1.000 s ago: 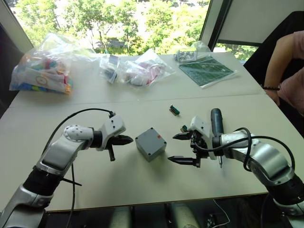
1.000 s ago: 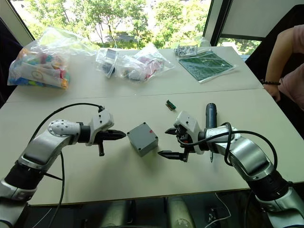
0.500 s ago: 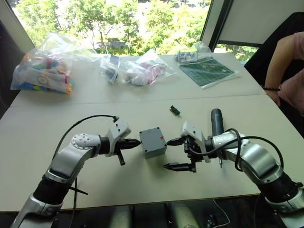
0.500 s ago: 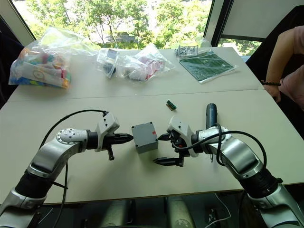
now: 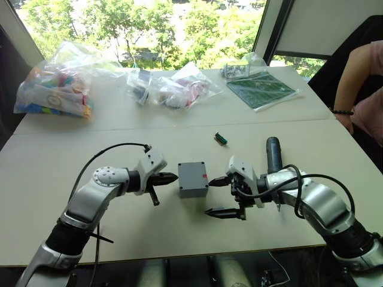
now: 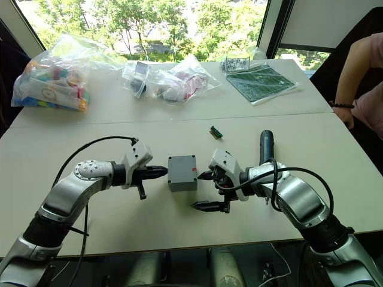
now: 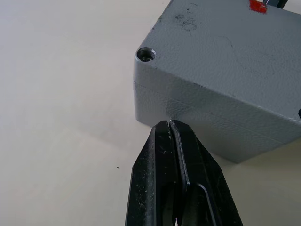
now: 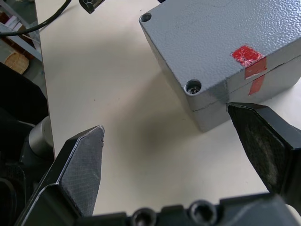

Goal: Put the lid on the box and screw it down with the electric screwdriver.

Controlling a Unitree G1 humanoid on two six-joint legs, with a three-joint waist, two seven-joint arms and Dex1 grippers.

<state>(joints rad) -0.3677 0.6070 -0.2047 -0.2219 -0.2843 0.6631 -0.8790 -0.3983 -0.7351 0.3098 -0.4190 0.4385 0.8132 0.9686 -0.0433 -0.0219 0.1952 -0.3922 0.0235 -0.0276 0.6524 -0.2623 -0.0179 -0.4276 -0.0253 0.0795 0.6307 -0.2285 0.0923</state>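
Observation:
The grey box (image 5: 192, 182) stands mid-table with the lid (image 8: 211, 33) seated on it. A seam runs round the sides, and red tape (image 8: 247, 55) crosses it at one edge. My left gripper (image 5: 170, 177) is shut, its tip (image 7: 170, 125) pressed against the box's left side. To the right of the box, my right gripper (image 5: 210, 196) is open. Its upper finger (image 8: 263, 141) is at the taped side and its lower finger (image 8: 87, 160) hangs over bare table. The black electric screwdriver (image 5: 273, 154) lies behind my right forearm, partly hidden.
Plastic bags of parts (image 5: 54, 86) line the far side of the table, with a green mat (image 5: 260, 89) at back right. A small green part (image 5: 220, 139) lies beyond the box. A person's arm (image 5: 353, 72) rests at the right edge.
The box has turned from diagonal to square with the table edge. My left gripper slid right onto its side, and my right gripper moved left up to it.

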